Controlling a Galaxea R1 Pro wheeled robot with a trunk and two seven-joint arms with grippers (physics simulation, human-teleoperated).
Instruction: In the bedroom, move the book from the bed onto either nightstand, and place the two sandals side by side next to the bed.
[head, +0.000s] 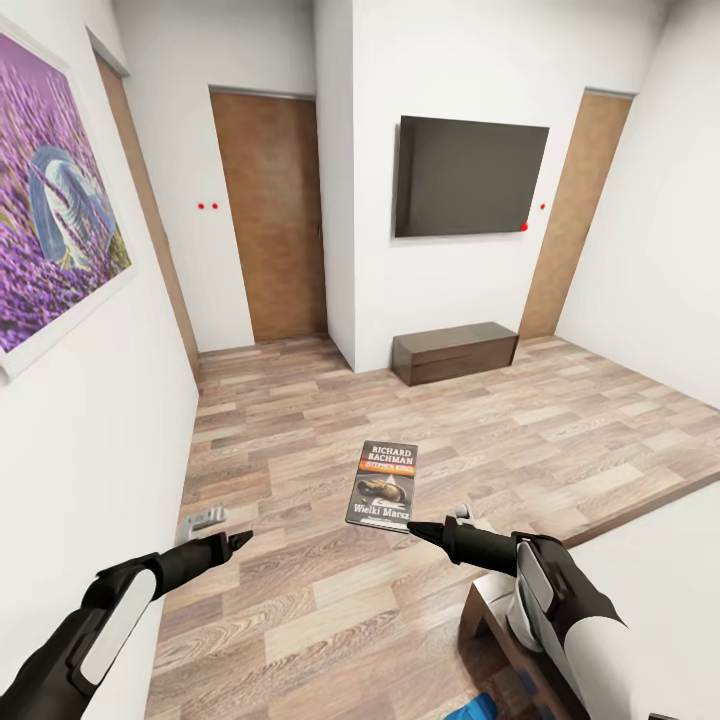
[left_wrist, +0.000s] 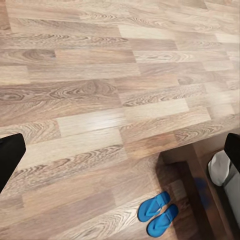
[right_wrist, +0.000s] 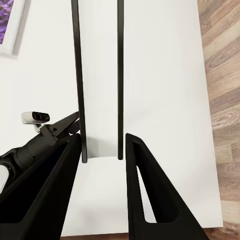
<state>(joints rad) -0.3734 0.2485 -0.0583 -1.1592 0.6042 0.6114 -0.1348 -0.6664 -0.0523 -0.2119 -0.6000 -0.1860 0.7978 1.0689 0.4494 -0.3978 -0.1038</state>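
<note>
— While the right end effector (head: 415, 528) reaches forward, what is it pinching?
— The book (head: 384, 486), gripped by its edge and held flat above the plank floor (head: 300, 440).
— And the left end effector (head: 243, 540)?
— Its fingers (left_wrist: 10, 160) stand spread, holding nothing.
— Where are the sandals (left_wrist: 158, 213)?
— Side by side on the floor, just beside the bed (head: 650, 560).
</note>
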